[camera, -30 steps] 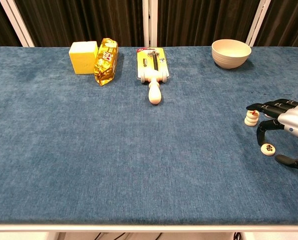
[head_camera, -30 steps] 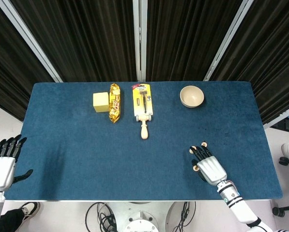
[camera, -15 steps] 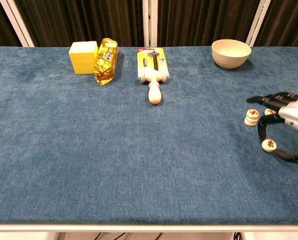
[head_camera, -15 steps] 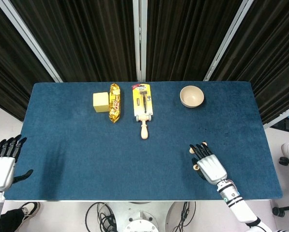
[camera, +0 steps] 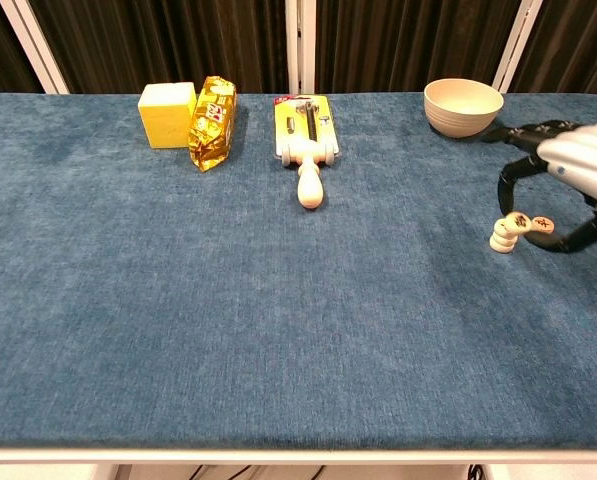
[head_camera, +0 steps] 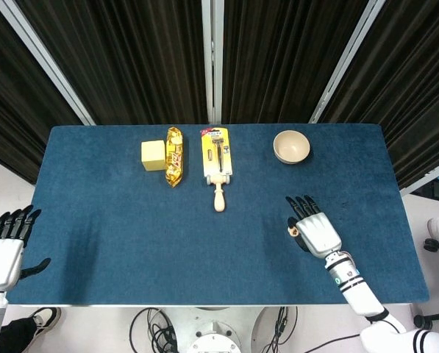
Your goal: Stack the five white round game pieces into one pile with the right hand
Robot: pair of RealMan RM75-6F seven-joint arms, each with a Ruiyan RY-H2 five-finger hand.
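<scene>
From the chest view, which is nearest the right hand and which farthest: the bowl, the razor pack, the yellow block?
1. Bowl, back right, just beside the right hand.
2. Razor pack, back centre.
3. Yellow block, back left.

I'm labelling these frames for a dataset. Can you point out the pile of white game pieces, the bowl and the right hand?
pile of white game pieces (camera: 503,238): chest view, side of the stack.
bowl (camera: 463,108): chest view, outer wall.
right hand (camera: 578,160): chest view, back of the hand.
</scene>
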